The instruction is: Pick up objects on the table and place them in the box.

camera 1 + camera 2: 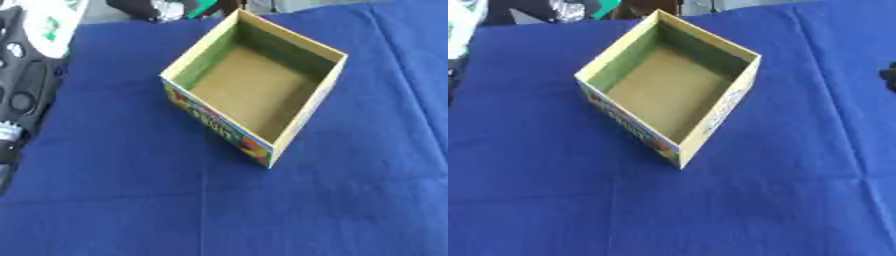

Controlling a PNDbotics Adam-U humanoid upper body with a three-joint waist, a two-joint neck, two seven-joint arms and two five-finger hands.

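An open-topped cardboard box (262, 87) with green inner walls and a brown floor is seen standing on a dark blue cloth (219, 210) that covers the table. The box is set askew, with one corner turned toward the near side, and lies somewhat far of the middle of the cloth. A colourful printed panel with yellow lettering is carried on its near-left outer wall. Nothing can be made out inside the box; its floor is seen bare.

At the left edge of the left eye view a black robot arm with silver joints (22, 95) is seen, running from far to near beside the cloth, well apart from the box. Whether its fingers are apart or together cannot be told. At the right edge of the right eye view a small dark shape (888, 77) is noted above the cloth; it cannot be identified.

White and green items (52, 22) are recorded at the far-left corner, off the cloth.
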